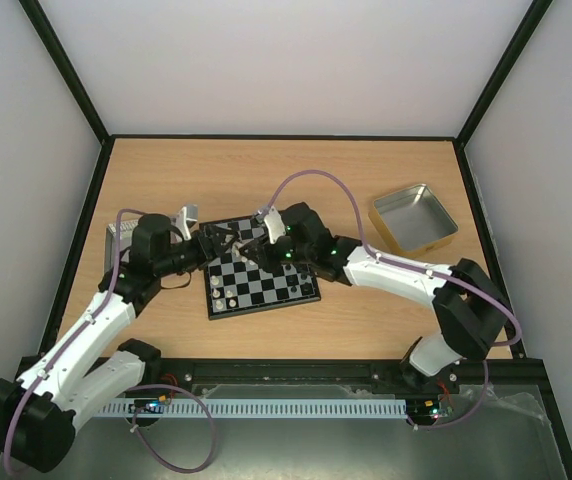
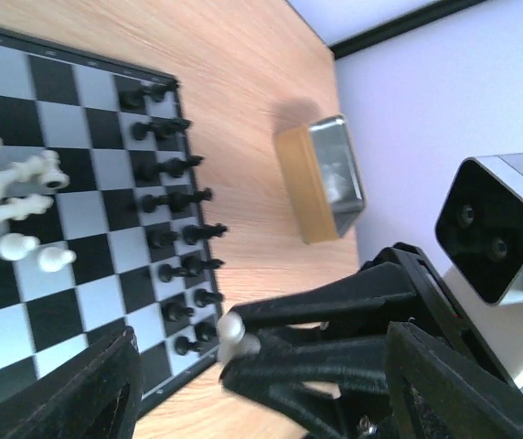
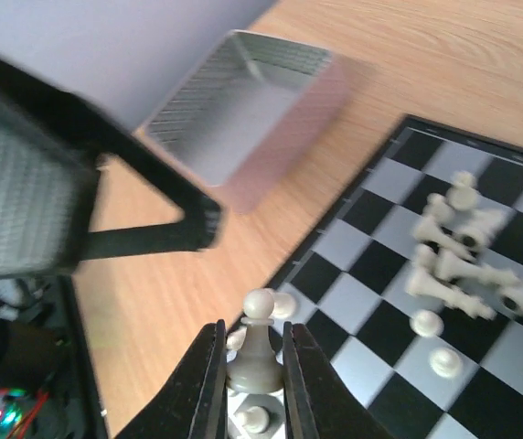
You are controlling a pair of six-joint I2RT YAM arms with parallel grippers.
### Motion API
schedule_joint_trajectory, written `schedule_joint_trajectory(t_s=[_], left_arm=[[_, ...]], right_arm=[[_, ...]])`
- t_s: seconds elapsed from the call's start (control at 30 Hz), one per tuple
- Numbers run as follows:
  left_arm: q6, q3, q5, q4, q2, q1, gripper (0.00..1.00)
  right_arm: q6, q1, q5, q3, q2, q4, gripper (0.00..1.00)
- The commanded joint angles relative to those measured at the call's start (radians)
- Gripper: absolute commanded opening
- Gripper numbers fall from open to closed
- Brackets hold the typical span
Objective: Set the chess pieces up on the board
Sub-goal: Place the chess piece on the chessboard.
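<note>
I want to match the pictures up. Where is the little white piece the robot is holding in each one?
Top external: too tiny to pick out above the board.
Left wrist: white piece at bottom middle, in the right hand.
Right wrist: bottom middle, pinched upright.
Shared landmark: the board.

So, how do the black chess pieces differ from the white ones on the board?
The black chess pieces stand in two neat rows along one edge of the board; the white chess pieces mostly lie tumbled in a loose heap. No black piece is held, while the right gripper grips one white pawn. Both sets are tiny.
</note>
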State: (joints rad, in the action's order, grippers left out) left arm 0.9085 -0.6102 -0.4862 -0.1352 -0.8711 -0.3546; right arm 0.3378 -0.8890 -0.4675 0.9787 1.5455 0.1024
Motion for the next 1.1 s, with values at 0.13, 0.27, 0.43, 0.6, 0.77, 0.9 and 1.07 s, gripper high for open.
schedule_joint_trajectory(t_s=[0.13,0.27,0.43,0.6,0.77,0.9,1.07], left_arm=[[0.093,0.065,-0.246,0.230,-0.007,0.031,0.57],[0.123,0.090,-0.256,0.245,0.001,0.037,0.47],[0.156,0.111,-0.262,0.241,0.034,0.040,0.37],[0.242,0.160,-0.315,0.329,0.053,0.053,0.25],[0.259,0.173,-0.329,0.342,0.055,0.053,0.23],[0.264,0.178,-0.328,0.348,0.055,0.054,0.19],[0.261,0.179,-0.325,0.356,0.049,0.053,0.06]], right_arm=[[-0.146,0.001,-0.248,-0.028,-0.082,0.100,0.13],[-0.144,0.002,-0.233,-0.056,-0.108,0.133,0.13],[-0.120,0.002,-0.202,-0.072,-0.112,0.171,0.13],[-0.101,0.002,-0.174,-0.083,-0.112,0.205,0.13],[-0.085,0.002,-0.153,-0.087,-0.105,0.220,0.13],[-0.079,0.002,-0.151,-0.083,-0.097,0.227,0.13],[-0.068,0.001,-0.149,-0.080,-0.089,0.221,0.17]])
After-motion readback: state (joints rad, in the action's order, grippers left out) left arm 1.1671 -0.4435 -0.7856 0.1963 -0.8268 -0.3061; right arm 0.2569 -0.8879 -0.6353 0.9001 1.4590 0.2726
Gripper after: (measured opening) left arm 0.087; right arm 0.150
